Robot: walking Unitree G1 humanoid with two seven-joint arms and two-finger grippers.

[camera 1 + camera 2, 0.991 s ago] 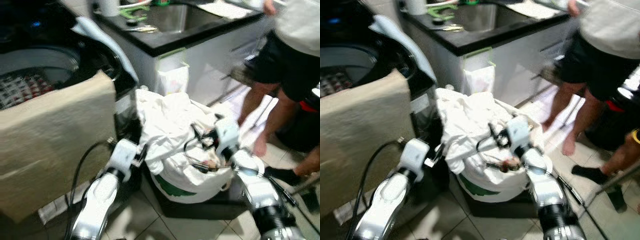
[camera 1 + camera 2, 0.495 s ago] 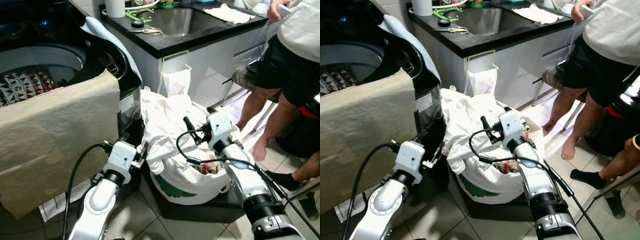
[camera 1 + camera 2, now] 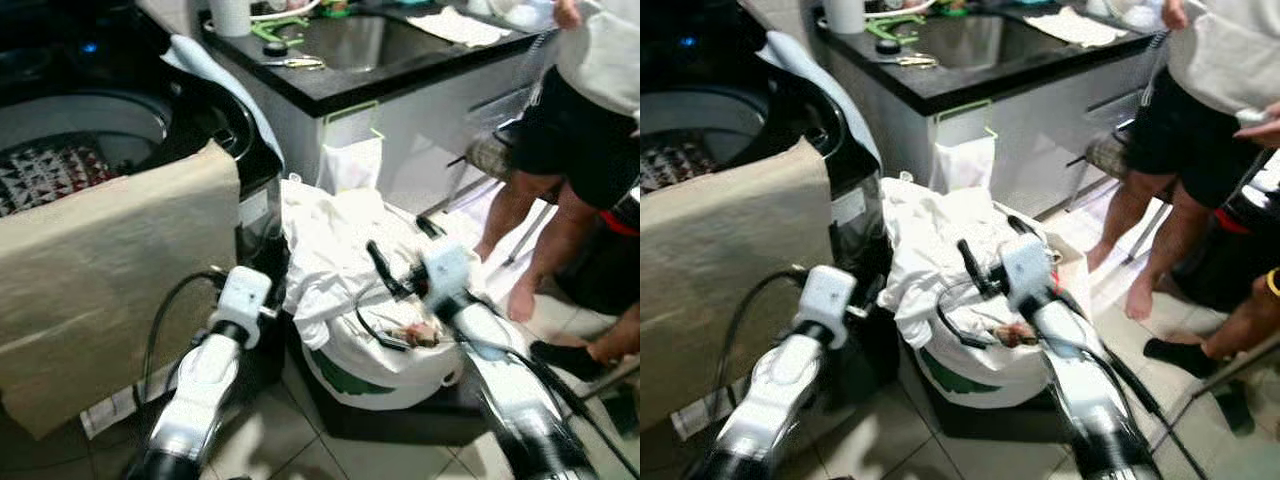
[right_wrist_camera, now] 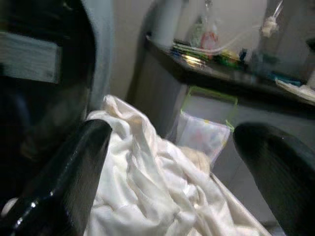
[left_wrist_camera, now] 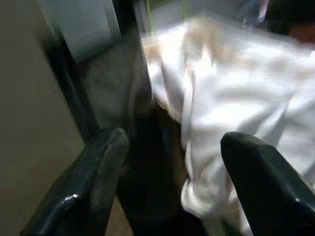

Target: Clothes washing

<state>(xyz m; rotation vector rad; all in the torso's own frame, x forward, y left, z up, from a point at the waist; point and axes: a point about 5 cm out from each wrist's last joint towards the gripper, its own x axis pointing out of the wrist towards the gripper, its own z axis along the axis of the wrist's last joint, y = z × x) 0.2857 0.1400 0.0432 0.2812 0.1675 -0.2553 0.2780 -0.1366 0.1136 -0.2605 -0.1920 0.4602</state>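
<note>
The laundry basket (image 3: 375, 375) sits on a low black stand, heaped with sheets (image 3: 330, 250), between the washing machine (image 3: 120, 110) at left and a person's legs (image 3: 530, 230) at right; behind it runs the table (image 3: 330, 85) with its sink (image 3: 365, 35).

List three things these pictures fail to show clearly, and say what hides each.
1. Inside of the laundry basket: covered by the white sheet.
2. Washing machine drum contents: partly hidden in the eye views by the beige cloth.
3. Person: cut off above the waist by the top edge.
</note>
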